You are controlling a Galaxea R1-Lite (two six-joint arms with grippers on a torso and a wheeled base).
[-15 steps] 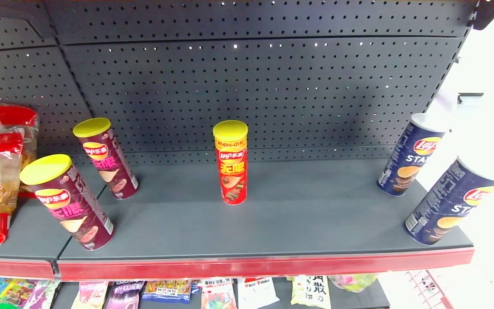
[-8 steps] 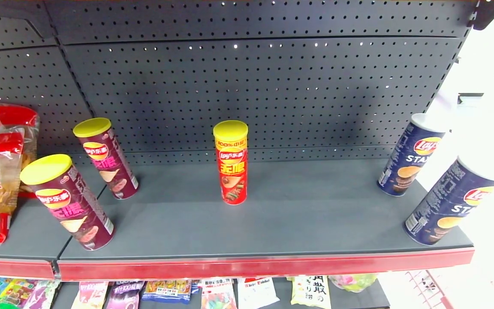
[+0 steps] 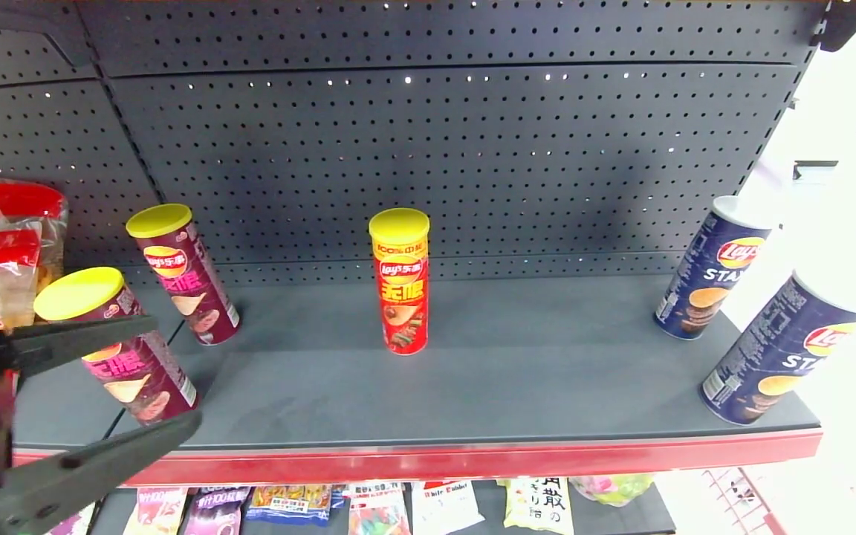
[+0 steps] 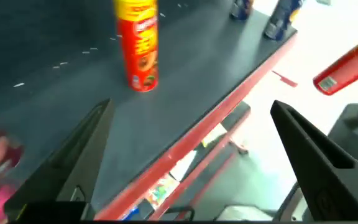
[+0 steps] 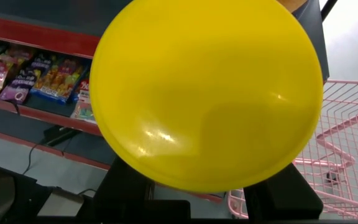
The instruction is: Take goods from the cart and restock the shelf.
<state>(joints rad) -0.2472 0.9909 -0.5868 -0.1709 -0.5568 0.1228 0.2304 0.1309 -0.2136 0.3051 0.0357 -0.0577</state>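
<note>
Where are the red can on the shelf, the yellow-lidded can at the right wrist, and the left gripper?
red can (image 3: 400, 286), head view, middle of its label.
yellow-lidded can (image 5: 207, 93), right wrist view, centre of its lid.
left gripper (image 3: 175, 370), head view, midway between its fingertips.

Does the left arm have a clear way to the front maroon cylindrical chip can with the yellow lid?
Likely yes: the open left gripper hangs at the front of the shelf, beside that maroon can, with nothing between them, though it isn't aimed at it.
</note>
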